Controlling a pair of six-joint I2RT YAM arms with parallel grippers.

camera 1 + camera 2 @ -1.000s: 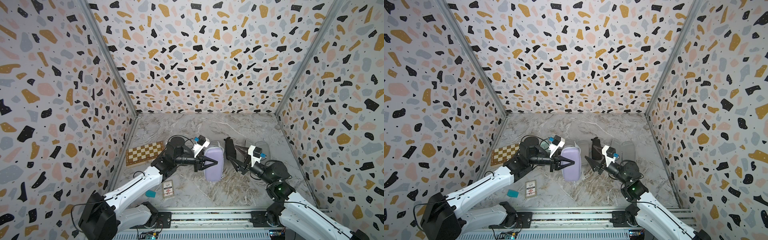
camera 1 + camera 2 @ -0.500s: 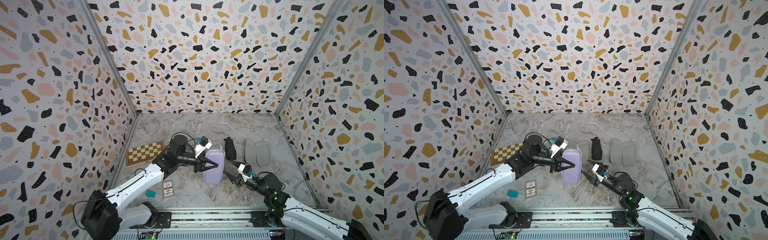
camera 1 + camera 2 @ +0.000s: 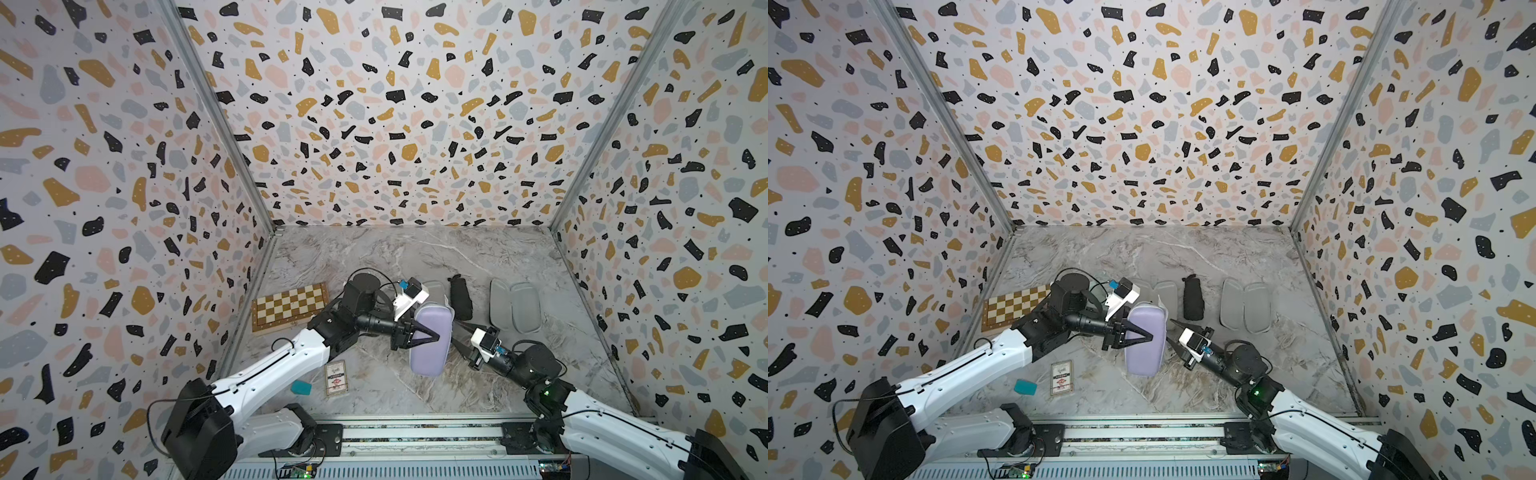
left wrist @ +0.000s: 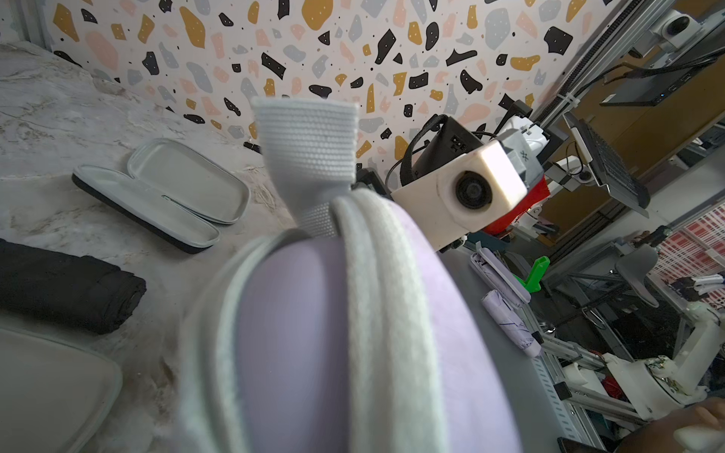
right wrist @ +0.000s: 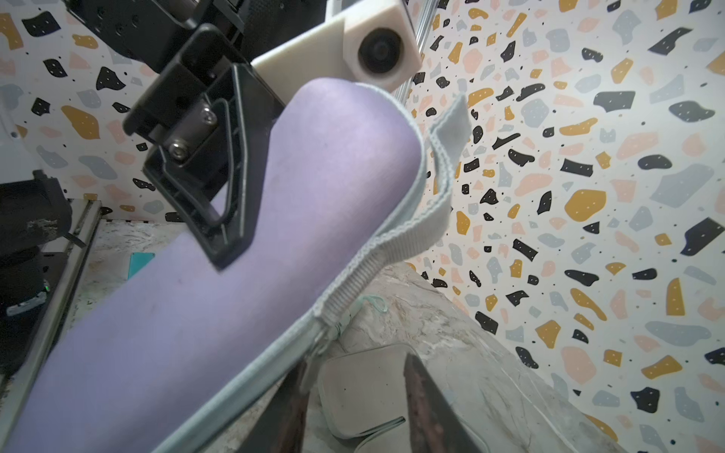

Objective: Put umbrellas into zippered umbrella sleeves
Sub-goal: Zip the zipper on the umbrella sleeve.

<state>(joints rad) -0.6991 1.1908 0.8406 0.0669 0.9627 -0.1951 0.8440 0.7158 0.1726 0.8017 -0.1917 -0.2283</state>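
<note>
item: lilac sleeve [image 3: 430, 340], oblong zippered clamshell case, shells together. held clear of the desk [image 3: 415, 257], near its front middle, one end tilted down. contents hidden; whether an umbrella lies inside cannot be told.

fittings: grey zip tape along the seam; zip pull [image 5: 333, 323] with a mint cord, near one end of the seam; grey loop strap [image 5: 431, 204] standing off that end.

handling (judged): light, semi-stiff shell under smooth cloth; it keeps its shape under pressure but may slide or swing in a narrow hold. best taken across the middle of the body. the pull is small and its cord limp, so pinch the tab itself, not the cord or strap.

left gripper [image 3: 434, 336]: jaws clamped on the lilac sleeve at mid-body, one finger flat on the shell.

right gripper [image 5: 355, 364]: jaws apart, empty, just beside the seam and close under the pull.

nearby: black umbrella [image 3: 459, 297], rolled, lying on the desk just behind. black sleeve [image 4: 164, 204], open flat, grey lining up, empty, further to the robot's right. another open sleeve [image 3: 1163, 293] behind the lilac one, outer colour not seen.

other: chessboard box [image 3: 289, 307]; card pack [image 3: 336, 377]; teal piece [image 3: 301, 387], all on the left arm's side.
</note>
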